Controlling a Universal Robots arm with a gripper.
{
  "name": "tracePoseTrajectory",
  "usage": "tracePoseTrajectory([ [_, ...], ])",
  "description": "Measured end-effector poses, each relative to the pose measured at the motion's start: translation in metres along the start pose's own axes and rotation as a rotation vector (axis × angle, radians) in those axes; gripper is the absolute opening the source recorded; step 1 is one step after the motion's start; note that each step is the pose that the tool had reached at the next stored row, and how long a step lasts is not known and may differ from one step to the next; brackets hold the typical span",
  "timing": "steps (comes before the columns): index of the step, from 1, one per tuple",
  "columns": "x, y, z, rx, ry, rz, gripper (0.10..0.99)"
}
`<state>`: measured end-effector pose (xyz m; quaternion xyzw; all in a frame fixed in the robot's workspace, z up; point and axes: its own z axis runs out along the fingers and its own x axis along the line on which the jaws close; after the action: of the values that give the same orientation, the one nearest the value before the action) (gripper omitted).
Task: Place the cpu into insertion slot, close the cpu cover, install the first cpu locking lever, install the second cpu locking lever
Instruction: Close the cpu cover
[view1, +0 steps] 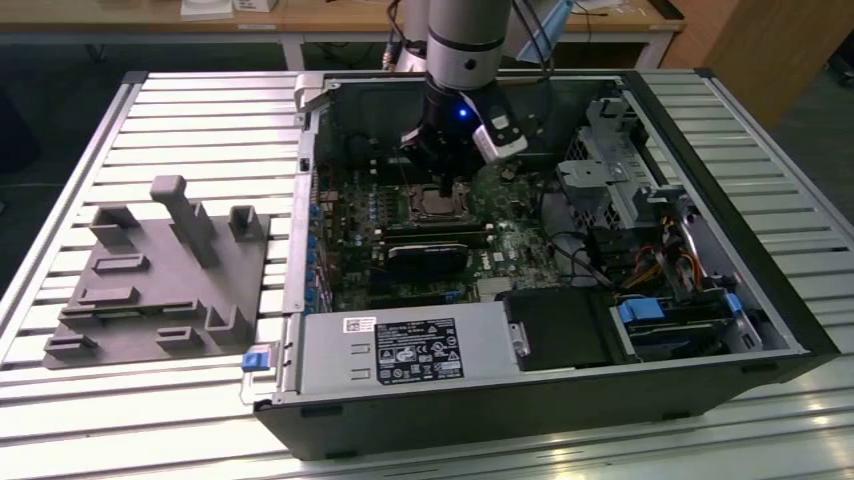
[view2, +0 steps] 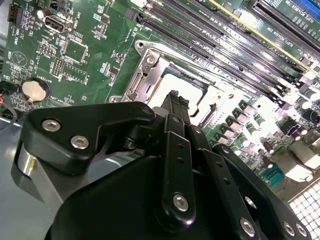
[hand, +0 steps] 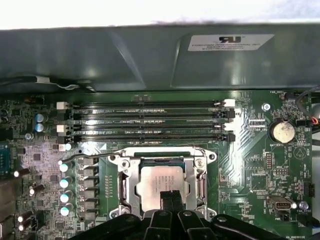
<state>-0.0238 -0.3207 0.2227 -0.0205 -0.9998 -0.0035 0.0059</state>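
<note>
**Gripper** (hand: 171, 197): fingers drawn together, tips side by side with nothing seen between them. It is poised upright over the socket, tips at or just above the chip's top; contact cannot be judged. Pinched tips probably serve as a single pushing point rather than a grasp.

**Cpu** (hand: 157, 181): seated flat in the socket, near the middle of the motherboard (hand: 250, 165).

**Cpu cover** (hand: 127, 175): appears to lie down around the chip, which shows through its window.

**Locking lever** (hand: 87, 156): a wire arm running out from the socket corner, on the side away from the coin cell (hand: 281, 131). Whether it is hooked cannot be told.

**Memory slots** (hand: 145, 120): parallel rows just beyond the socket.

**View notes:** the first wrist view gives the socket square-on. The second wrist view gives the gripper (view2: 177, 98) from behind, tips together. The exterior view gives the gripper (view1: 441, 190) inside the open computer case (view1: 534, 410), which lies on a slatted table (view1: 200, 110) with a grey fixture block (view1: 160, 290) near that view's left edge.
</note>
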Motion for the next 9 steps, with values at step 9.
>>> tracePoseTrajectory([
  [9, 0.003, -0.0002, 0.0036, -0.001, -0.006, 0.042, 0.106],
])
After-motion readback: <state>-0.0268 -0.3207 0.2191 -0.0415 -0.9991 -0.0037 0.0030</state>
